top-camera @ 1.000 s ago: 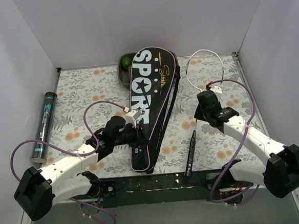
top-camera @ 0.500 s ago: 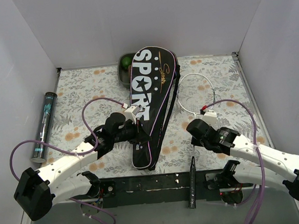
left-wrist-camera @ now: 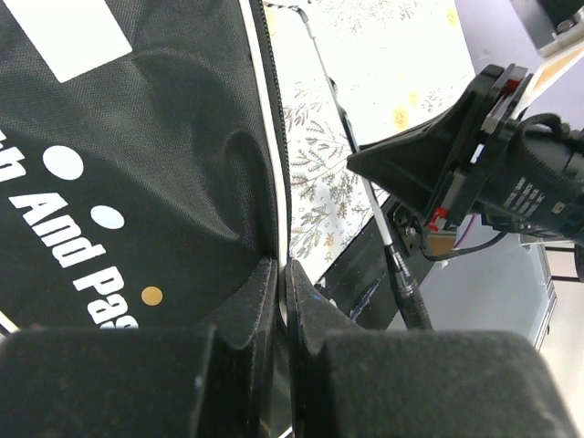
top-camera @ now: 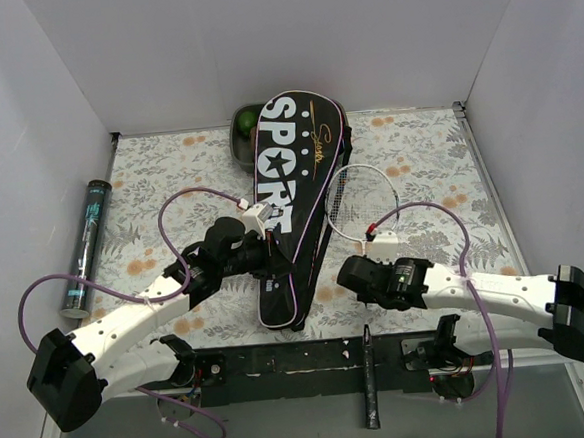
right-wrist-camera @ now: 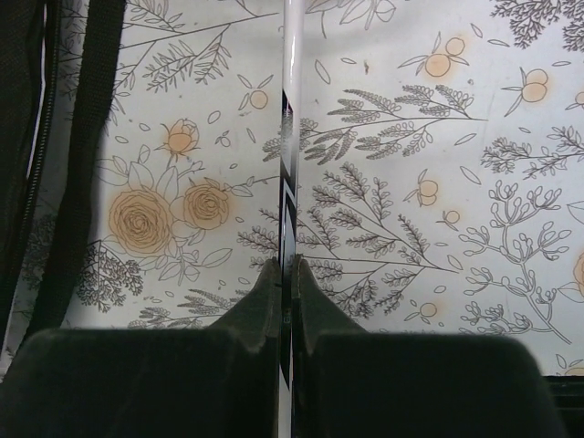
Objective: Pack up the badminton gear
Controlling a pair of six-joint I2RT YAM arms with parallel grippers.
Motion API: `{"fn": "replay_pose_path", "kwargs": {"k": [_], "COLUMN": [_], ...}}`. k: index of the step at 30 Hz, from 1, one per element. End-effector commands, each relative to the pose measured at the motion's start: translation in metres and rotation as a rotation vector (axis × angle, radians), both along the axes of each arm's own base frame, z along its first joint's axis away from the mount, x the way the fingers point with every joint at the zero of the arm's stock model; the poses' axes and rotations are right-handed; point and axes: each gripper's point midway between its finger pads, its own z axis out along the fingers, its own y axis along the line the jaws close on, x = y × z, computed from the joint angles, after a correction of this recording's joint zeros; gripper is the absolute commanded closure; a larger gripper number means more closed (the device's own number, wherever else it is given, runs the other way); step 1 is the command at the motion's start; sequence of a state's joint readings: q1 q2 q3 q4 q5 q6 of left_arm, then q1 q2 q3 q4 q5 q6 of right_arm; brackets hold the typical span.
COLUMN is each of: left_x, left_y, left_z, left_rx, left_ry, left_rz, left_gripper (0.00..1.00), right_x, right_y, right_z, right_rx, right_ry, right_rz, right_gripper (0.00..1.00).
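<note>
The black cover (top-camera: 294, 169) lettered "SPORT" lies lengthwise down the middle of the table. My left gripper (top-camera: 273, 260) is shut on its zipped right edge (left-wrist-camera: 281, 210), near the narrow lower end. A slim racket lies right of the cover, its pale strung head (top-camera: 363, 199) beside the cover's middle. Its black handle (top-camera: 369, 394) sticks out past the table's near edge. My right gripper (top-camera: 354, 272) is shut on the thin shaft (right-wrist-camera: 287, 137), the jaws pinching it from both sides. In the left wrist view the shaft (left-wrist-camera: 360, 173) runs under the right gripper (left-wrist-camera: 429, 164).
A dark shuttlecock tube (top-camera: 86, 243) lies along the left wall. A grey tray (top-camera: 239, 143) holding something green sits behind the cover's top left. The cover's black strap (right-wrist-camera: 82, 182) lies just left of the racket shaft. White walls enclose three sides.
My right arm has swung left and toward the near edge, dragging the racket from the back right to beside the cover, with its handle now overhanging the edge. The left gripper has barely moved.
</note>
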State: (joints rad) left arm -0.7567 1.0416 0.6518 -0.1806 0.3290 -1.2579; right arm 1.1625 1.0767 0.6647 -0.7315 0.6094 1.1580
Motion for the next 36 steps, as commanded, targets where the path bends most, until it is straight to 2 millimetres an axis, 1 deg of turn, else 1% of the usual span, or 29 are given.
{"fn": "replay_pose_path", "kwargs": {"k": [1, 2, 5, 14, 21, 22, 24, 26, 28, 29, 31, 32, 34, 35, 36], "left_x": [0.004, 0.005, 0.004, 0.006, 0.005, 0.004, 0.005, 0.004, 0.003, 0.002, 0.000, -0.001, -0.003, -0.004, -0.006], "left_y": [-0.006, -0.006, -0.006, -0.009, -0.010, -0.011, -0.011, -0.012, -0.013, -0.013, -0.013, -0.013, -0.012, -0.012, -0.012], "left_z": [0.032, 0.033, 0.030, 0.026, 0.022, 0.021, 0.021, 0.021, 0.019, 0.019, 0.018, 0.018, 0.015, 0.015, 0.013], "left_rx": [-0.057, -0.058, -0.050, -0.040, -0.040, -0.040, -0.041, -0.043, -0.043, -0.045, -0.047, -0.050, -0.051, -0.054, -0.053], "left_ry": [-0.063, -0.065, -0.062, -0.058, -0.051, -0.048, -0.049, -0.049, -0.046, -0.044, -0.039, -0.035, -0.027, -0.024, -0.019], "left_rz": [-0.006, -0.005, -0.008, -0.019, -0.031, -0.035, -0.033, -0.043, -0.049, -0.054, -0.058, -0.061, -0.066, -0.068, -0.073], "left_gripper": [1.00, 1.00, 1.00, 1.00, 1.00, 1.00, 1.00, 1.00, 1.00, 1.00, 1.00, 1.00, 1.00, 1.00, 1.00], "right_x": [0.017, 0.018, 0.019, 0.021, 0.030, 0.033, 0.038, 0.044, 0.050, 0.055, 0.063, 0.071, 0.081, 0.090, 0.095], "right_y": [0.026, 0.032, 0.042, 0.064, 0.091, 0.099, 0.103, 0.115, 0.122, 0.129, 0.131, 0.129, 0.134, 0.130, 0.134], "right_z": [0.027, 0.030, 0.036, 0.049, 0.064, 0.068, 0.072, 0.078, 0.080, 0.086, 0.085, 0.083, 0.084, 0.083, 0.083], "right_rx": [0.058, 0.063, 0.067, 0.114, 0.149, 0.157, 0.138, 0.147, 0.135, 0.162, 0.151, 0.150, 0.174, 0.177, 0.203], "right_ry": [-0.099, -0.105, -0.118, -0.154, -0.211, -0.220, -0.245, -0.269, -0.303, -0.329, -0.344, -0.348, -0.361, -0.365, -0.370], "right_rz": [-0.032, -0.024, -0.003, 0.064, 0.144, 0.149, 0.163, 0.175, 0.202, 0.202, 0.209, 0.198, 0.204, 0.189, 0.193], "right_gripper": [0.99, 0.99, 0.99, 0.99, 0.99, 0.99, 0.99, 0.99, 0.99, 0.99, 0.99, 0.99, 0.99, 0.99, 0.99]}}
